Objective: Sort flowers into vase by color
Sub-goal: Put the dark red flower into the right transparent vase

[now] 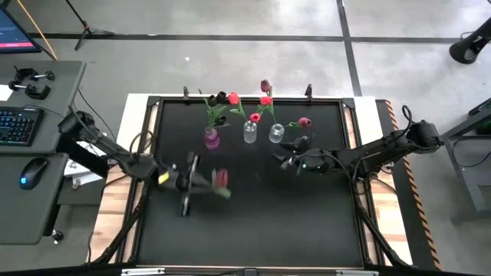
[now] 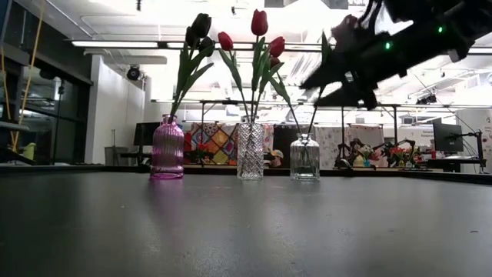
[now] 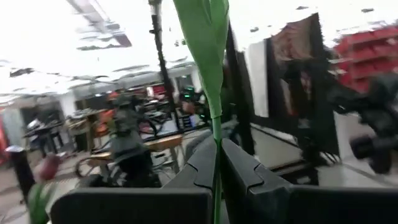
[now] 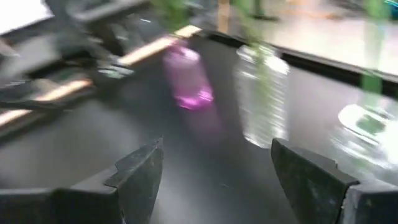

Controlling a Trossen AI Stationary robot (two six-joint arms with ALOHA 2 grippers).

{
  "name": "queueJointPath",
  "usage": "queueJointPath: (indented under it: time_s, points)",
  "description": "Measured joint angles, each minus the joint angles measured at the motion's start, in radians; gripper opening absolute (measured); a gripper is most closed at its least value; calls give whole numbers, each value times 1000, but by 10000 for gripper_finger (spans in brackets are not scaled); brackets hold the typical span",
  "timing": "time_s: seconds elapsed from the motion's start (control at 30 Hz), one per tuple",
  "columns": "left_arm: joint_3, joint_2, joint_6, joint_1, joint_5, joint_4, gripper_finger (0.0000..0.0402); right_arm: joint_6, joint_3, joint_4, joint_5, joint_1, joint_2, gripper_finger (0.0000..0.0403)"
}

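The left pincer (image 1: 201,181) is closed on the green stem of a flower (image 1: 221,179), left of centre in the high view. The stem (image 3: 216,143) is seen clamped between the fingers in the left wrist view, its long axis running straight out of the jaws; the reddish head lies just to the pincer's right. The pink vase (image 1: 211,139) stands above it in the frame, the clear vases (image 1: 251,133) further right. The left arm is judged nearer the pink vase. The right pincer (image 1: 289,160) is held wide open and empty, just below the rightmost vase (image 1: 276,133).
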Motion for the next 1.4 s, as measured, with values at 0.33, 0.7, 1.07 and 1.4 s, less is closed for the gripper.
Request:
queueJointPath:
  time_s: [0.33,0.7,1.07,1.4]
  points:
    - [0,217,26,2,-274,79,0,-312,0,379,-197,141,0,286]
    - [0,420,5,79,-150,409,0,-397,11,483,-163,228,35,286]
    - [0,445,20,84,-150,377,0,-552,360,306,-204,228,300,286]
    - [0,445,60,80,-184,372,0,-592,447,234,-105,262,326,286]
